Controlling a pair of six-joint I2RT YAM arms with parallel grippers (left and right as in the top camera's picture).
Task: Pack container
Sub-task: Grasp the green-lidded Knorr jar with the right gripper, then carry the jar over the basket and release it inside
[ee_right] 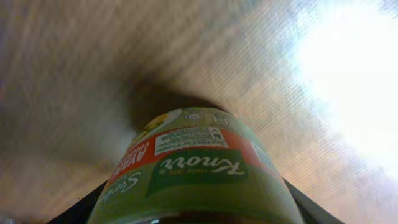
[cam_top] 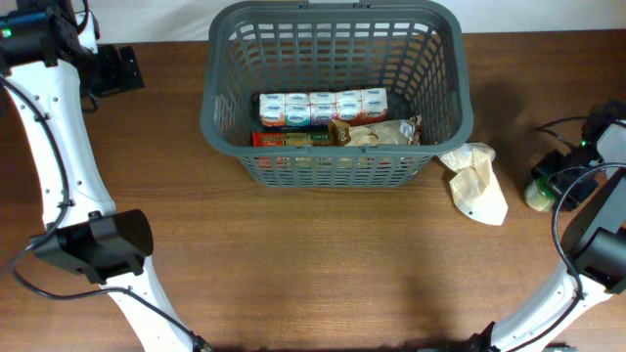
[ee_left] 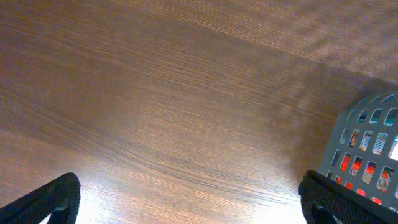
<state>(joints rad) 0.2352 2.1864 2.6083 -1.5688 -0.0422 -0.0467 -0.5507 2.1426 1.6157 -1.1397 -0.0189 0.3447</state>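
My left arm (cam_top: 44,137) and right arm (cam_top: 548,298) are white curved links joined by black housings (cam_top: 103,244). Black cables (cam_top: 555,220) loop at three o'clock, a green light (cam_top: 8,32) glows at ten, and my left pincer (ee_left: 189,186) has black fingers (ee_left: 43,199).

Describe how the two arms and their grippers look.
The left arm and right arm share white links, bulky black joint housings and trailing black cables; a green light shows on the left. The left fingers and right fingers are black.

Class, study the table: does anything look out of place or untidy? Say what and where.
A crumpled cream packet lies slumped on the table by the right side of the basket, outside it, while the other groceries sit lined up inside. Nothing looks spilled.
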